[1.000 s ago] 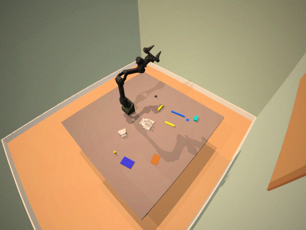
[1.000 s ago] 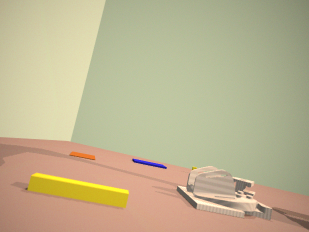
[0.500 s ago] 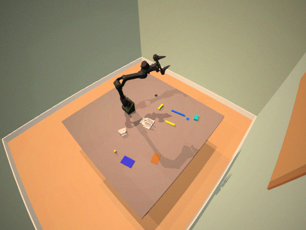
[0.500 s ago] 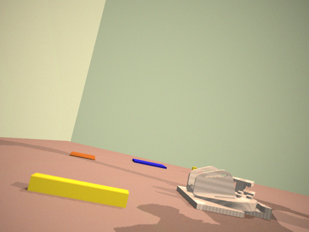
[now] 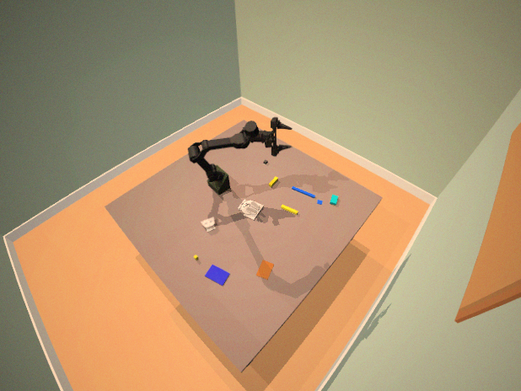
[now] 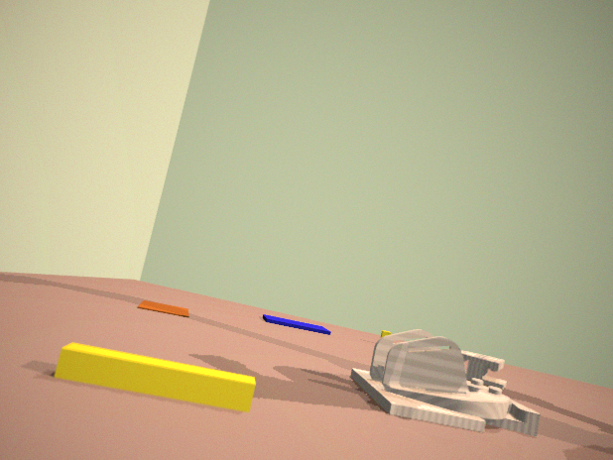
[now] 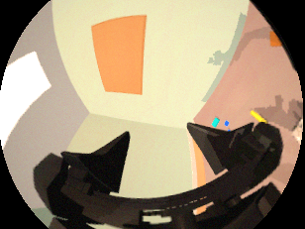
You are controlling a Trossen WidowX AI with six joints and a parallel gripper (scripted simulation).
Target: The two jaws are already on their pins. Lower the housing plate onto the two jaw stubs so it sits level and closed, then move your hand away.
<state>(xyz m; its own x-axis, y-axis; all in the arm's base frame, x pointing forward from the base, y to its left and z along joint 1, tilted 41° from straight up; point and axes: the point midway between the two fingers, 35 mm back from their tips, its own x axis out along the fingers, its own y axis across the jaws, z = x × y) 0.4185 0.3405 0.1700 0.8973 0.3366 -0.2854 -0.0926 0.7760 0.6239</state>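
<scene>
The whitish base with the two jaws (image 5: 251, 209) (image 6: 427, 372) lies on the table in front of the arm's foot. The jaws stand up side by side, and short round stubs show beside them in the exterior view. A small whitish piece, seemingly the housing plate (image 5: 208, 224) (image 6: 478, 366), sits apart from the base, on its left in the top view; the base partly hides it in the exterior view. My gripper (image 5: 291, 137) (image 7: 158, 130) is wide open and empty, high above the table and far from both parts. It is out of view in the exterior view.
A yellow bar (image 5: 289, 209) (image 6: 154, 378) lies near the base. Beyond are a yellow block (image 5: 273, 182), a blue bar (image 5: 303, 192), a cyan block (image 5: 334, 200) and a small dark block (image 5: 265, 162). A blue plate (image 5: 217, 275) and an orange plate (image 5: 265, 270) lie nearer the front.
</scene>
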